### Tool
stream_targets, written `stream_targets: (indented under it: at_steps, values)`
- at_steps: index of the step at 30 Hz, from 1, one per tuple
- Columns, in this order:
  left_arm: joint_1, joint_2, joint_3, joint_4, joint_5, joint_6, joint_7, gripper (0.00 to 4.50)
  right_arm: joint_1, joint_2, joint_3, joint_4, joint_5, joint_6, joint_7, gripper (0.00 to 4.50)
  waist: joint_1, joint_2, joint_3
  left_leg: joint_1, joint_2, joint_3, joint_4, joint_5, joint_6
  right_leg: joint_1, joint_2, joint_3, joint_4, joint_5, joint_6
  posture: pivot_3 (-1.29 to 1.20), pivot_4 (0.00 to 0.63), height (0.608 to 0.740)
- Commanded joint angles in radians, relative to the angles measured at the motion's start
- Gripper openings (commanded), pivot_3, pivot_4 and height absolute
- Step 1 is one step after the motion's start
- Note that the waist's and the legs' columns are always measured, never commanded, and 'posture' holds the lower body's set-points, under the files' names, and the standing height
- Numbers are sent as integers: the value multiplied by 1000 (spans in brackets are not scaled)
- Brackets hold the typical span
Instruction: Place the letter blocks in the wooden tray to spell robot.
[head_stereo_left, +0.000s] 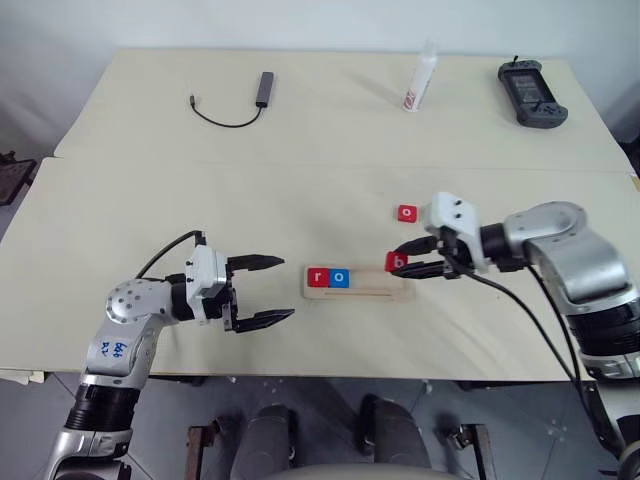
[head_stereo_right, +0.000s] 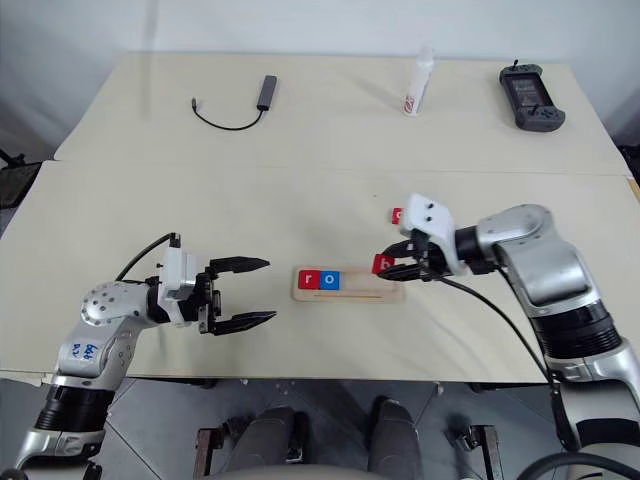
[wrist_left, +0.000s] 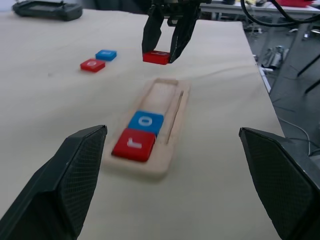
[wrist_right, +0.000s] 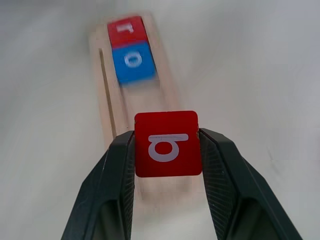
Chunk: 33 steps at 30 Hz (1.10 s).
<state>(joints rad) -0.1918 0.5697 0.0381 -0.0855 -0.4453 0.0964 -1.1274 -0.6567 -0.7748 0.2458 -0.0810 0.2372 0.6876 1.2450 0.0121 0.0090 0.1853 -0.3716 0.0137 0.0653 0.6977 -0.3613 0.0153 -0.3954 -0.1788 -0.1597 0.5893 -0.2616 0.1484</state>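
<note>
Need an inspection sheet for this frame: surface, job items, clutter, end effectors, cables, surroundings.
Surface: pale beige tabletop, a seam running across it.
Job's things: long pale wooden tray holds red r block and blue o block at its left end; red b block gripped above the tray's right end; red o block on the table, a blue block beside it.
Clutter: dark USB hub, white bottle, black handheld controller, all at the far edge.
End effectors: left end effector open, left of the tray; right end effector shut on the b block.
Cables: black hub lead; black arm cables.
Surroundings: white wall behind the table, grey floor.
</note>
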Motion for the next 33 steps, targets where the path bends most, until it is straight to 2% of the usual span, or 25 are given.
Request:
stream_targets:
  at_steps: [1,12,20,25,28,33]
  values:
    - [17,-2,22,-66,-21,-1,29,4500,-14,32,40,-31,-28,17,-52,1456,4,0,0,0,0,0,0,0,0,0,0,0,0,0,0,0,150,740]
    - [54,5,39,-115,-22,11,72,4500,-47,97,118,3,-78,-31,-84,1456,0,0,0,0,0,1,0,0,0,0,1,0,0,0,0,0,150,740]
    - [59,5,38,-124,-22,13,84,4500,-57,94,86,-2,-68,-33,-95,4255,-9,0,0,0,0,1,0,0,0,0,1,0,0,0,0,0,150,740]
    - [57,3,34,-118,-22,10,82,4500,-18,25,27,-30,-42,-29,-78,4255,-11,0,0,0,0,1,0,0,0,0,1,0,0,0,0,0,150,740]
    - [49,-1,28,-109,-19,8,79,4500,32,-12,5,-53,-37,-15,-84,3673,-12,0,0,0,0,1,0,0,0,0,1,0,0,0,0,0,150,740]
    - [40,-3,23,-100,-18,8,74,4500,76,-5,7,-70,-49,-1,-123,1930,-14,0,0,1,0,1,0,0,0,0,1,0,0,0,0,0,150,740]
